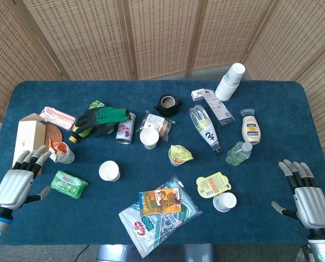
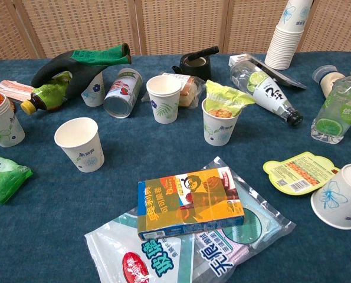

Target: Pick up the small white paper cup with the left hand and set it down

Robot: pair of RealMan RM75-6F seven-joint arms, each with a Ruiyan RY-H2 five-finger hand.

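My left hand [image 1: 17,183] shows a silver back, grey-and-black fingers; my right hand [image 1: 304,194] matches; blue-lit wrists on both.

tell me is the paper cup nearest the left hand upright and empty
Upright but not empty: the small white paper cup stands on its base with the rim up, and the chest view shows an orange snack packet inside. The left hand isn't touching it.
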